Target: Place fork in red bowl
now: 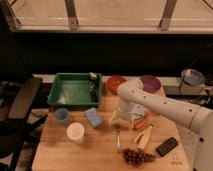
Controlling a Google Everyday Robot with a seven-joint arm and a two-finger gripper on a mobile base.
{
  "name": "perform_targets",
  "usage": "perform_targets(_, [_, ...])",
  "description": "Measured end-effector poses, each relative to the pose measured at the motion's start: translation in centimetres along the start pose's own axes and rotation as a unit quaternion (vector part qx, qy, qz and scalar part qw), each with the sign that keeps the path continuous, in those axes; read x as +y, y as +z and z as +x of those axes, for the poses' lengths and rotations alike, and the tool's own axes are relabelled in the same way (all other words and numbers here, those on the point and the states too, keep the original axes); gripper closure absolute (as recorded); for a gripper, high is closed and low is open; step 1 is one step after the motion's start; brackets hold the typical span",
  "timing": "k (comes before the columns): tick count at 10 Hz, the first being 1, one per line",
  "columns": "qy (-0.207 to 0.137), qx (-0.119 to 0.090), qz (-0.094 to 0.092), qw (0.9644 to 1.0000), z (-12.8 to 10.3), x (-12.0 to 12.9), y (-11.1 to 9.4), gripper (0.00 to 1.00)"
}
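Observation:
The fork [118,138] is a slim silvery piece lying lengthwise on the wooden table [60,152], near the front middle. The red bowl [115,82] sits at the table's back edge, right of the green tray, with the purple bowl [150,82] to its right. My gripper [121,118] hangs down from the white arm that reaches in from the right. It is low over the table, just behind the fork's far end and left of the orange carrot [141,121]. The gripper's bulk hides the table right under it.
A green tray [74,91] stands at the back left. A blue cup [62,116], a white cup [75,132] and a blue sponge [93,118] lie left of the fork. A banana [145,136], grapes [138,156] and a black phone [166,146] lie to its right. A chair [20,100] stands left of the table.

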Motion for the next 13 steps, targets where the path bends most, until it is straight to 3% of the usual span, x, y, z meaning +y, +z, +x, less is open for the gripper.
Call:
perform_targets(4, [0.004,-0.014,0.003,0.9999,1.5,0.0,1.4,0.26])
perform_targets(10, [-0.012,-0.002,-0.008,0.9999,2.2,-0.5,1.7,0.85])
perform_targets(12, [-0.013,-0.003,-0.007,0.9999,2.1,-0.6,1.5,0.98])
perform_targets(13, [-0.013,-0.003,-0.007,0.9999,2.1,-0.6,1.5,1.00])
